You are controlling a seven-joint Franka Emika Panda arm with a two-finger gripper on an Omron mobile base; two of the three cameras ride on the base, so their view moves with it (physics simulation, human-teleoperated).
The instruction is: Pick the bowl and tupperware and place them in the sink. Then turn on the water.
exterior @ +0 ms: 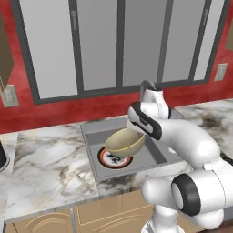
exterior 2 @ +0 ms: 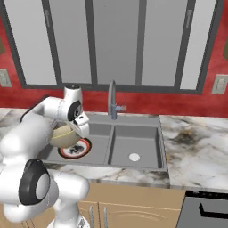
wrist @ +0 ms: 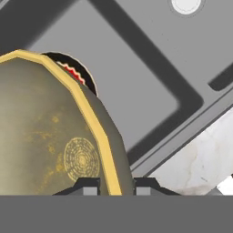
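My gripper (wrist: 116, 185) is shut on the yellowish rim of the olive-gold bowl (wrist: 45, 136). It holds the bowl (exterior: 124, 142) tilted on its side, just above the left basin of the grey sink (exterior: 154, 155). From the right base view the bowl (exterior 2: 62, 136) hangs under the hand, with the gripper (exterior 2: 76, 129) at its right edge, left of the sink's central divider (exterior 2: 110, 142). The slim faucet (exterior 2: 112, 100) rises behind the sink. The water is out of view.
The red-and-white tupperware (exterior: 113, 160) lies on the left basin's floor right under the bowl. The right basin has a round drain (exterior 2: 134, 156). Marble counter (exterior: 45, 164) runs on both sides. A dark appliance (exterior 2: 207, 209) sits at the lower right.
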